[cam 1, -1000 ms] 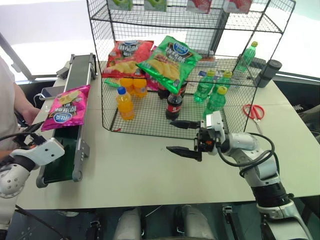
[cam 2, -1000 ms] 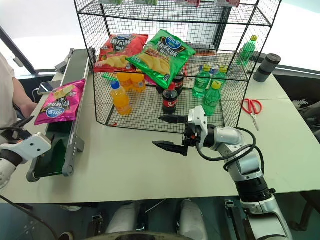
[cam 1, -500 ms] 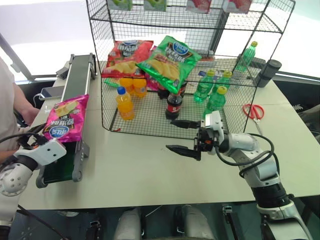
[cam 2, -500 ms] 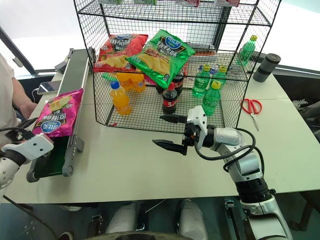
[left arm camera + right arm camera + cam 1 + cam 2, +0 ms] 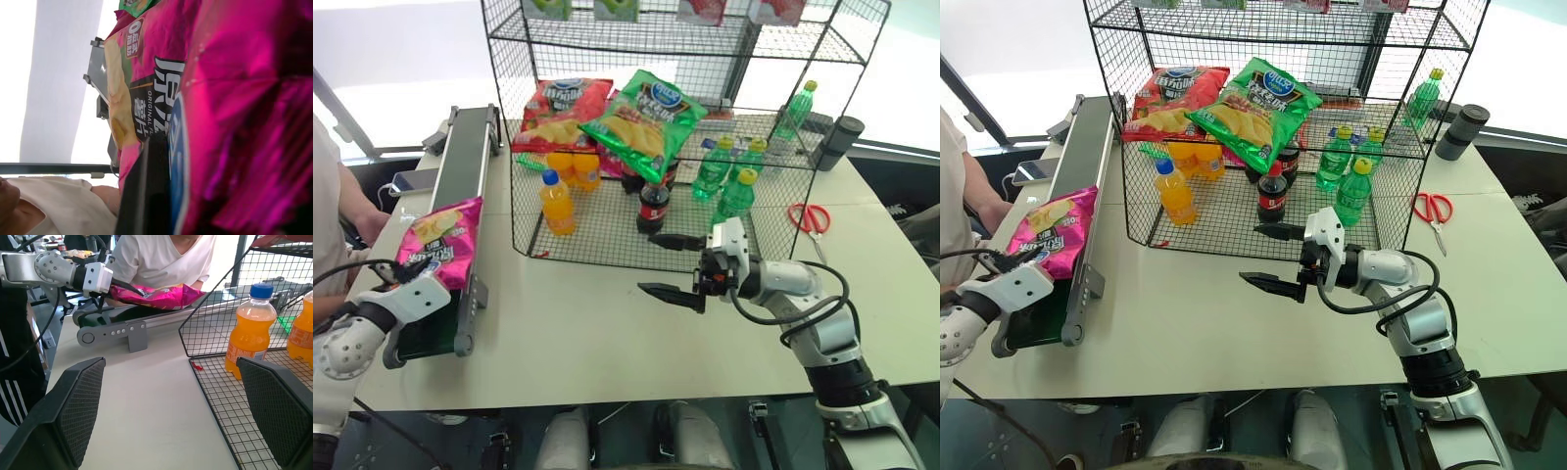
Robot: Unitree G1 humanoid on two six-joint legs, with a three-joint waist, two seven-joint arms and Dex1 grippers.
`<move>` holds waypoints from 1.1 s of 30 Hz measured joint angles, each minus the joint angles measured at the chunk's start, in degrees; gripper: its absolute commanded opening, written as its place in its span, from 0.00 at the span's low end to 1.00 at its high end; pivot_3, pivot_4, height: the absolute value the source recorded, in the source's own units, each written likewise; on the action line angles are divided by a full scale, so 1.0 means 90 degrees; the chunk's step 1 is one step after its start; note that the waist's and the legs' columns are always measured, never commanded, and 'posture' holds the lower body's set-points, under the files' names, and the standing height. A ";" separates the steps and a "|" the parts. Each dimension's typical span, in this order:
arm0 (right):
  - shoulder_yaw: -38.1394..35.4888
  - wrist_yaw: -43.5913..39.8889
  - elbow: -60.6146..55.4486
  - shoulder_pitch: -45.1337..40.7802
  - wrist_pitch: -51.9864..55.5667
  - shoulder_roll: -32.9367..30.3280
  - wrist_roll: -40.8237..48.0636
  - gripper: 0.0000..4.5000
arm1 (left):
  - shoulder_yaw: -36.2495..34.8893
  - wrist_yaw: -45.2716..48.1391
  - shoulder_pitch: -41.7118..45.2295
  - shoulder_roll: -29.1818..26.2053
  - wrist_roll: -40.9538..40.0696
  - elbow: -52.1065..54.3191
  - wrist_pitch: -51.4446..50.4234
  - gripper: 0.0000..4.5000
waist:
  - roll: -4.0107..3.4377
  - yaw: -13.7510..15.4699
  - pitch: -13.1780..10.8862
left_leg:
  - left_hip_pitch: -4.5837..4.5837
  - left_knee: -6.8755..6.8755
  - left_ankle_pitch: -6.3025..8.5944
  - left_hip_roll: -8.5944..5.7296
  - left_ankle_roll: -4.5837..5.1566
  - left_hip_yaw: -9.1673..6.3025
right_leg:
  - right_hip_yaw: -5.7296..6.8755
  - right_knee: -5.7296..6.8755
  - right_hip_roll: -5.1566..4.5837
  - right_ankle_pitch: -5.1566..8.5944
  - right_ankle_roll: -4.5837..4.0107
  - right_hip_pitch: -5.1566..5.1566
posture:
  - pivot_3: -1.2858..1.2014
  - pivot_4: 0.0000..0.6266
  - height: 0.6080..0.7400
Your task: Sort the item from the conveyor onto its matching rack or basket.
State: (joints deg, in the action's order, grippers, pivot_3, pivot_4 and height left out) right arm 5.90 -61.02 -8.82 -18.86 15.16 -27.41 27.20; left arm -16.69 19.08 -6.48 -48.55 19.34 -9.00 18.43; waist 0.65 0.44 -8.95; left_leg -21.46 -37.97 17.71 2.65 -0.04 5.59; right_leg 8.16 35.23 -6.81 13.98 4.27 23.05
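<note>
Left eye view: left pincer [image 5: 399,275] grips pink bag [image 5: 438,251].

I seem to stand in a lab mocked up as a shop. A wire rack [image 5: 675,127] stocked with crisp bags and drink bottles shares my white tabletop [image 5: 597,333] with a small conveyor [image 5: 460,196], cables trailing nearby.
</note>
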 measured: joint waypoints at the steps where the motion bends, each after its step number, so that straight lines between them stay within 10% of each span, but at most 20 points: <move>1: 0.0000 0.0003 0.0000 0.0000 -0.0020 0.0001 -0.0006 1.00 | 0.0007 -0.0012 0.0018 -0.0001 0.0002 0.0000 0.0009 0.01 | 0.0000 0.0000 0.0000 | 0.0000 0.0000 0.0000 0.0000 0.0000 0.0001 | 0.0000 0.0000 0.0000 0.0000 0.0000 0.0000 | 0.52 0.24 1.00; 6: 0.0002 0.0048 0.0000 0.0001 -0.0086 0.0003 -0.0068 1.00 | -0.0063 0.0054 0.0083 0.0065 -0.0523 0.0008 0.0141 0.01 | 0.0002 -0.0002 0.0001 | 0.0000 0.0000 0.0000 0.0002 0.0000 0.0004 | -0.0002 0.0001 -0.0003 0.0000 0.0000 -0.0003 | 0.52 0.24 1.00; 12: -0.0003 0.0027 0.0000 -0.0001 -0.0121 -0.0040 -0.0134 1.00 | -0.0758 0.1967 -0.0005 0.0121 -0.3550 0.0458 -0.0001 0.01 | 0.0003 -0.0025 0.0002 | 0.0000 -0.0001 -0.0002 0.0007 -0.0003 0.0005 | -0.0003 0.0000 -0.0004 -0.0002 -0.0003 -0.0004 | 0.52 0.24 1.00; 21: -0.0103 -0.0096 -0.0171 -0.0004 0.0584 -0.0315 0.0377 1.00 | -0.2545 0.4749 -0.1419 -0.0793 -0.8379 0.2316 -0.4179 0.01 | -0.0006 -0.0125 -0.0004 | 0.0004 0.0000 -0.0003 0.0005 -0.0005 0.0003 | -0.0004 -0.0001 0.0013 0.0000 -0.0003 -0.0010 | 0.52 0.24 1.00; 33: -0.0520 0.0517 -0.0711 -0.0062 0.3562 -0.0566 0.2438 1.00 | -0.0824 0.4365 0.0158 0.0069 -1.0935 0.3097 -0.7045 0.01 | 0.0006 -0.0124 0.0003 | 0.0005 -0.0001 -0.0004 0.0001 -0.0008 -0.0013 | -0.0005 -0.0004 0.0029 0.0000 -0.0006 -0.0023 | 0.52 0.24 1.00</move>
State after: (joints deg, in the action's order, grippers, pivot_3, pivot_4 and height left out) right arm 1.22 -56.37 -15.22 -19.42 47.22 -32.50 49.13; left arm -24.11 58.37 -5.06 -47.93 -79.08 18.88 -44.98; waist 0.70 -0.68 -8.92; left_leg -21.42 -37.98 17.68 2.66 -0.12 5.47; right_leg 8.12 35.19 -6.55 13.99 4.22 22.85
